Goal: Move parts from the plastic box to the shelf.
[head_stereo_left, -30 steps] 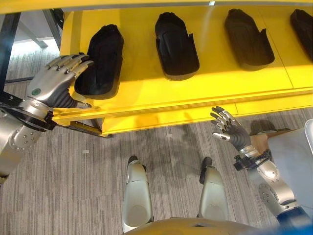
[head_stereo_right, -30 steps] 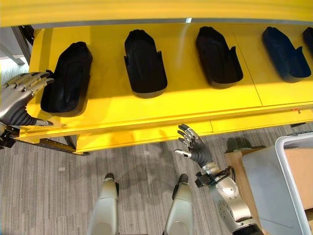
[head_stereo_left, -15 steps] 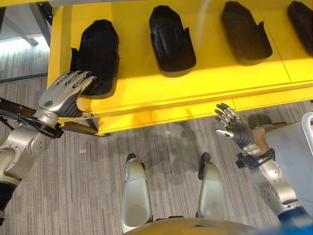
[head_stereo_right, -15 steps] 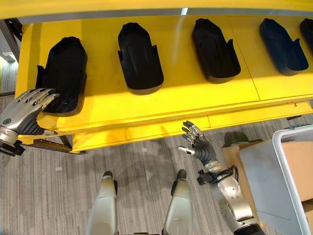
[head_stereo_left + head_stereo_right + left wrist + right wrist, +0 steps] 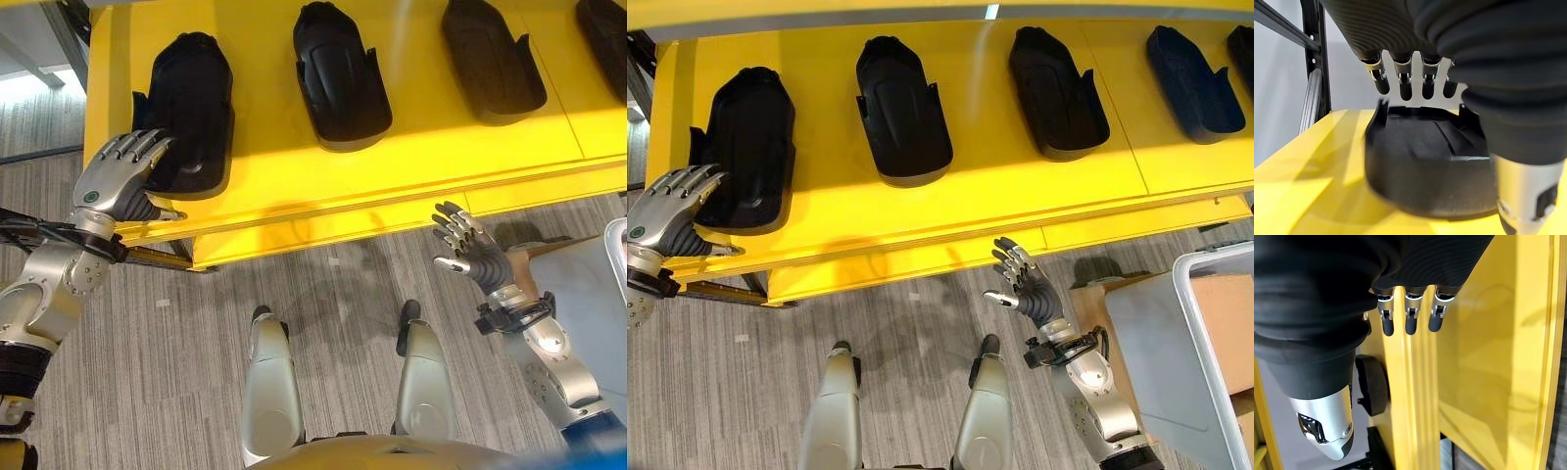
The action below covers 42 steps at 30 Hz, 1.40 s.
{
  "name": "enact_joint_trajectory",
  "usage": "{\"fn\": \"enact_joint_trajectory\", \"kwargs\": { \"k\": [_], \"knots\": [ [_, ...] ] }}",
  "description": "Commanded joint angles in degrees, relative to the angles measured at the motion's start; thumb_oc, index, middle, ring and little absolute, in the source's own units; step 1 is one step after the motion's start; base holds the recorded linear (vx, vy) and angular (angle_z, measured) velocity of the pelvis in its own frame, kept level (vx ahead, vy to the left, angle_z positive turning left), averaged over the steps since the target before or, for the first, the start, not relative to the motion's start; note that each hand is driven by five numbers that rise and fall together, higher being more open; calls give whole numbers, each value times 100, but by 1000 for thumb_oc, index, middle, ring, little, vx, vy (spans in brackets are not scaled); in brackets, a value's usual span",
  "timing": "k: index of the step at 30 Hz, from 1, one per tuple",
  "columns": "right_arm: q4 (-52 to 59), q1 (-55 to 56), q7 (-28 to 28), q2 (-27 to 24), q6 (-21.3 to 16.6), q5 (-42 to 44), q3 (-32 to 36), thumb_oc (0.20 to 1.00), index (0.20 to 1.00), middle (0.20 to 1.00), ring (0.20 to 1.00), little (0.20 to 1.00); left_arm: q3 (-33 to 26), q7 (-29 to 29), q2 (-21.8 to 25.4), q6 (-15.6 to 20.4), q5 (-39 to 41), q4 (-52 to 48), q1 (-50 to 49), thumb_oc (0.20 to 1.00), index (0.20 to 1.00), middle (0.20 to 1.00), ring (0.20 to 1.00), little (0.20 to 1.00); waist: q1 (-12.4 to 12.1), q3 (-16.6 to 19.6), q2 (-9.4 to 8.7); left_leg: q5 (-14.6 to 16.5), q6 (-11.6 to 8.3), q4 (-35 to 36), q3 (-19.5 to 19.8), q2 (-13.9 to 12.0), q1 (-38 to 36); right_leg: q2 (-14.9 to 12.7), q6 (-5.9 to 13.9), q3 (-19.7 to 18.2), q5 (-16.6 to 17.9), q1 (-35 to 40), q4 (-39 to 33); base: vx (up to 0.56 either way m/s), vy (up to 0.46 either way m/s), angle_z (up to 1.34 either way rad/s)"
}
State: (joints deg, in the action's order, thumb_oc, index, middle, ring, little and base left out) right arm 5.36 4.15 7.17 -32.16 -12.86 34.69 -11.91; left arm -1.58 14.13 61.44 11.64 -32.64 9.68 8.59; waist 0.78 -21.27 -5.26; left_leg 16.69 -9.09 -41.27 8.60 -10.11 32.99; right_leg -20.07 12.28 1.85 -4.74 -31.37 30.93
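Since the earlier frames the left hand [image 5: 116, 176] has drawn back from the side of the leftmost black part [image 5: 191, 113] to its near end, at the front left corner of the yellow shelf [image 5: 411, 157]; the whole view has also shifted, so some of that change is the head camera's own. The hand's fingers are straight and relaxed, holding nothing, their dark tips just at the part's near rim; the left wrist view shows the fingertips [image 5: 1405, 90] above the part's rounded end, and contact cannot be told. The right hand [image 5: 1029, 289] hangs in the air below the shelf's front edge, fingers spread and loose, palm empty, well apart from every part. On the shelf, black moulded parts lie in a row, each a long shallow shell with its open side up: the leftmost part, a second part [image 5: 338, 73], a third part [image 5: 490, 59], and, in the right eye view, a fourth part [image 5: 1193, 70] further to the right. They are spaced apart and none touch. The plastic box [image 5: 1215, 343], grey with a pale rim, stands at the robot's right beside the right arm; a brown cardboard surface [image 5: 1227, 338] shows inside it. The floor [image 5: 176, 382] is grey striped carpet, and a dark metal rack post [image 5: 1317, 63] rises beside the shelf's left end.
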Motion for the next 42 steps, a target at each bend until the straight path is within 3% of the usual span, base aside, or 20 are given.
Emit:
{"fn": "enact_joint_trajectory", "kwargs": {
  "k": [1,24,42],
  "knots": [
    [302,-11,44,-53,-237,14,161,1000,1000,1000,1000,1000,16,229,62,-20,99,108,214,1000,1000,1000,1000,1000,19,219,-99,36,607,-26,-365,269,43,276,-531,95,-655,34,564,0,0,0],
    [334,112,28,-55,-78,73,100,1000,1000,1000,1000,1000,1340,91,-992,-563,265,1748,1783,1000,1000,1000,1000,1000,247,384,-220,102,597,-206,-426,181,208,375,-566,-45,-688,-214,704,6,4,-3],
    [396,226,117,-136,-16,137,52,1000,1000,1000,1000,1000,1650,64,-859,-806,397,2677,2482,1000,1000,1000,1000,1000,333,466,-240,115,592,-291,-461,145,275,414,-561,-91,-687,-321,792,0,0,0]
  ]
}}
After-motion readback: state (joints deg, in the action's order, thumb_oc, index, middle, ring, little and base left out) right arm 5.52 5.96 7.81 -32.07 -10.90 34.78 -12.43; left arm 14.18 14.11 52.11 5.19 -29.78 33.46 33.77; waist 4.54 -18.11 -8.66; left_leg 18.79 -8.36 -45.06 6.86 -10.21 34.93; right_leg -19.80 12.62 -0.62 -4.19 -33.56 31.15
